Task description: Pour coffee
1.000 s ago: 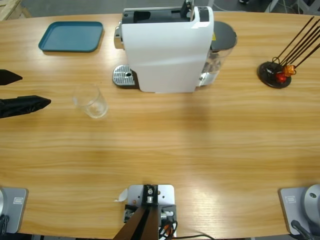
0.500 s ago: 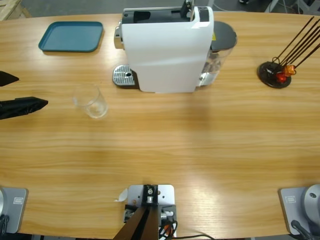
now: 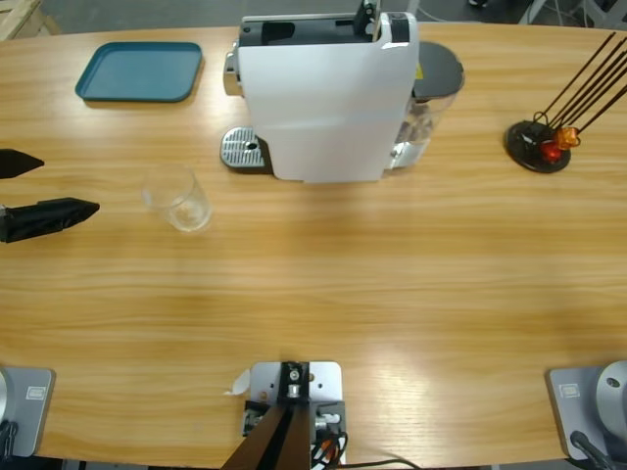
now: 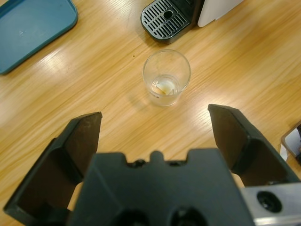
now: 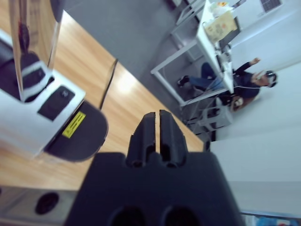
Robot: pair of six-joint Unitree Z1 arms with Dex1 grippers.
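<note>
A clear glass tumbler [image 3: 178, 199] stands on the table in front and to the left of the white coffee machine [image 3: 328, 93]. In the left wrist view the tumbler [image 4: 166, 77] shows only a pale brownish smear at its bottom; dark coffee is out of view. My left gripper [image 3: 69, 184] comes in from the left edge, open, a short way from the glass with nothing between its fingers. Seen from its own wrist, the left gripper [image 4: 155, 117] points at the tumbler. My right gripper [image 5: 156, 127] is shut on nothing, raised beside the machine's top and aimed at the room.
The machine's metal drip tray [image 3: 243, 150] lies just behind the tumbler. A teal tray [image 3: 140, 70] sits at the back left. A black holder with dark sticks [image 3: 539, 142] stands at the far right. A person sits far off in the room [image 5: 244, 77].
My left gripper has shifted slightly toward the table's front edge, still open. The tumbler has not moved.
</note>
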